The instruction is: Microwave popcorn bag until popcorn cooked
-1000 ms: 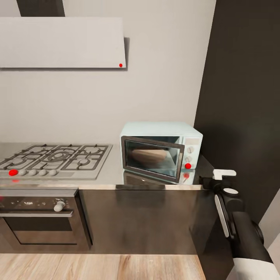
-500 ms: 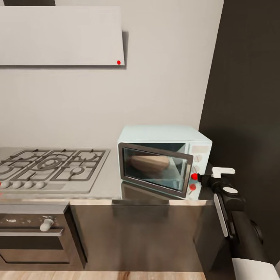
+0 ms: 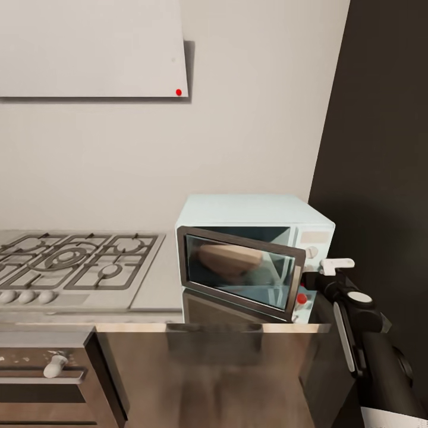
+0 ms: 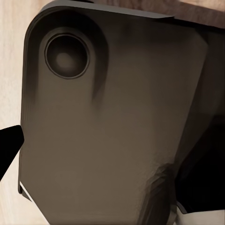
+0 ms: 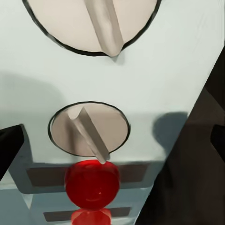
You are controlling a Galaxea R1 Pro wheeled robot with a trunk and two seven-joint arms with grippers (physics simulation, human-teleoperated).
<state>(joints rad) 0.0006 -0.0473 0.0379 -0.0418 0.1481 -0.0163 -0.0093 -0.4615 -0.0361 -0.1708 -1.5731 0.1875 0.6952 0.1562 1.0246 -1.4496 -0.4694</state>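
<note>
Two fingers (image 5: 9,145) flanking microwave (image 3: 255,220) knobs (image 5: 89,129)

Close on microwave (image 5: 154,79) pale control panel. Two round knobs: one (image 5: 89,129) centre, another (image 5: 91,21) at 12 o'clock. Red indicator dot (image 5: 92,183) at 6 o'clock, just beside centre knob.

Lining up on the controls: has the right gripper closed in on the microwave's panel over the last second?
Yes. The right gripper now sits against the control panel of the microwave, above the red button; earlier it hung clear, beside the microwave's right edge.
</note>
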